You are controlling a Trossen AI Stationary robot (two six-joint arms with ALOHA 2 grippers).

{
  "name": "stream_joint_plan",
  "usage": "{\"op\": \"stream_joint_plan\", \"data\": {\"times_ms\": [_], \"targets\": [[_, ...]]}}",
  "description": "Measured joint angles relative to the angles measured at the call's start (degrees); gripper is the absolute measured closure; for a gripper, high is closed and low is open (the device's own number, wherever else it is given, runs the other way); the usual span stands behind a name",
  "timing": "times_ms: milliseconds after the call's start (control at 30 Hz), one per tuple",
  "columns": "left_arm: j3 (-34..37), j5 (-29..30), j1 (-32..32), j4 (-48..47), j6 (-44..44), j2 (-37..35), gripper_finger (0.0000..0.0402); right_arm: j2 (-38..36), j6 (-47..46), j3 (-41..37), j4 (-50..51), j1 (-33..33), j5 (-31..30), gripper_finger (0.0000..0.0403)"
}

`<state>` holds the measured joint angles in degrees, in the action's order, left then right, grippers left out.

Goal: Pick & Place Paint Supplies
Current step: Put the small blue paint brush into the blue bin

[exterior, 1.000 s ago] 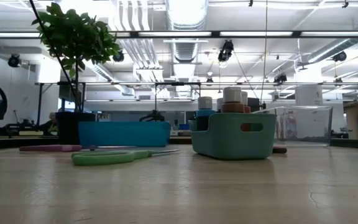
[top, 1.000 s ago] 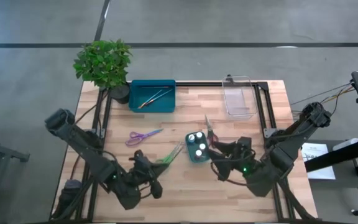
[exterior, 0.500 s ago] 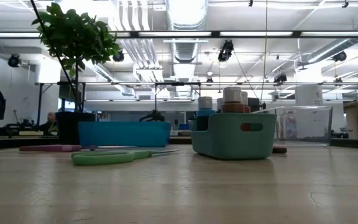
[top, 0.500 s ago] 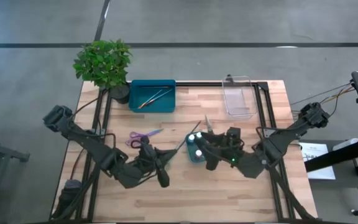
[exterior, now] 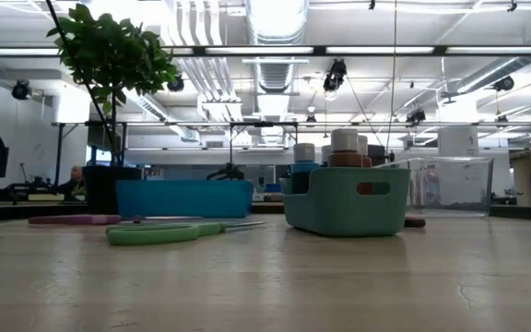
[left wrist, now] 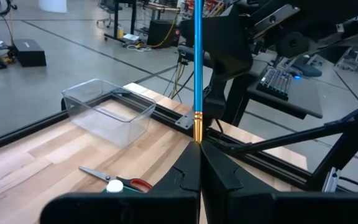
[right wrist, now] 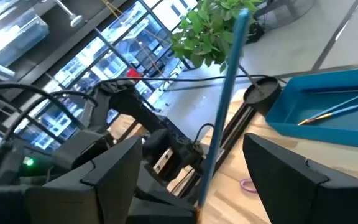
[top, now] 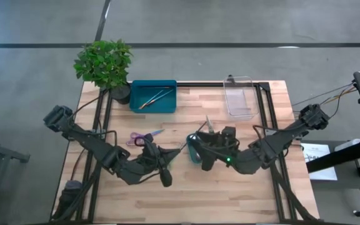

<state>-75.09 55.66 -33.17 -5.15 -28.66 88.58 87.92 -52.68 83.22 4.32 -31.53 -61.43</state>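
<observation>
A blue-handled brush [left wrist: 197, 62] stands up out of my left gripper [left wrist: 199, 152], which is shut on it above the table's middle [top: 170, 156]. My right gripper [right wrist: 194, 186] is open and level, facing the left one; its two fingers stand on either side of the brush handle [right wrist: 229, 81], apart from it. It hovers over the small teal caddy [exterior: 347, 198], which holds white-capped pots [exterior: 344, 140]. Purple scissors [top: 144, 135], green scissors [exterior: 169, 232] and red scissors [left wrist: 114, 180] lie flat on the table. My left gripper pinches the brush between its two shut fingers at the gold ferrule [left wrist: 197, 134], only at their free ends. The bristle end is hidden between the fingers. The blue handle rises from the fingertips, lifted clear of the table.
A teal tray [top: 153, 95] with brushes sits at the far edge, beside a potted plant [top: 105, 62] at the far left corner. A clear tray [top: 240, 100] stands at the far right. Bare wood lies along the near edge.
My left gripper has risen and moved toward the table's right with the brush, rolling so that the handle stands up. My right gripper has moved toward the table's left, over the caddy, until its open fingers flank the handle.
</observation>
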Motion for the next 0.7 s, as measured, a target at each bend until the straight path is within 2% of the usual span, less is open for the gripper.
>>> {"op": "stream_joint_plan", "data": {"times_ms": [167, 333, 500, 700], "targets": [[0.00, -0.02, 0.02, 0.00, 0.17, 0.00, 0.0401, -0.02, 0.43, 0.00, 0.04, 0.14, -0.02, 0.0137], [0.01, -0.02, 0.02, -0.02, 0.17, 0.00, 0.0401, -0.02, 0.91, 0.00, 0.07, 0.07, -0.02, 0.0181], [0.04, -0.02, 0.04, -0.02, 0.17, 0.00, 0.0401, -0.04, 1.70, 0.00, 0.04, 0.12, 0.01, 0.0243], [0.04, -0.04, 0.04, -0.02, 0.14, 0.00, 0.0401, -0.04, 1.95, 0.00, 0.04, 0.20, -0.01, 0.0346]]}}
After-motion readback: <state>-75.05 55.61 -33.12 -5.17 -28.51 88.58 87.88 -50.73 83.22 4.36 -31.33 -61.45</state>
